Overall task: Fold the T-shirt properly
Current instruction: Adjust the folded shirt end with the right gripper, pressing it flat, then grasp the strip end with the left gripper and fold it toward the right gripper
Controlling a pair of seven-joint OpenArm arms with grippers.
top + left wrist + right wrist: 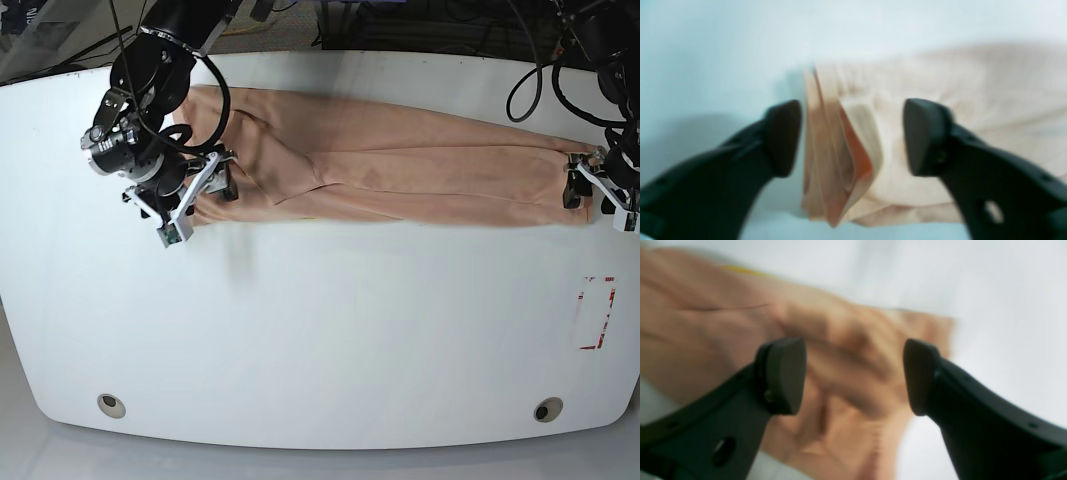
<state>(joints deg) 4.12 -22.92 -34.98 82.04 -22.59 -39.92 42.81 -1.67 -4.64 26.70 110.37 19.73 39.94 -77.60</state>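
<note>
The peach T-shirt (400, 165) lies folded lengthwise into a long wrinkled strip across the far half of the white table (320, 330). My right gripper (222, 178) is at the strip's left end in the base view. In the right wrist view it (853, 376) is open, with its fingers on either side of rumpled cloth (846, 350). A thin yellow sliver (740, 270) shows at the cloth's near edge. My left gripper (588, 190) is at the strip's right end. In the left wrist view it (853, 138) is open around the stacked layered edge of the shirt (836, 160).
A red-outlined rectangle (597, 312) is marked on the table at the right. Two round holes (112, 404) (547, 409) sit near the front edge. Cables (420, 25) hang along the back edge. Both arm bodies stand over the table's far corners.
</note>
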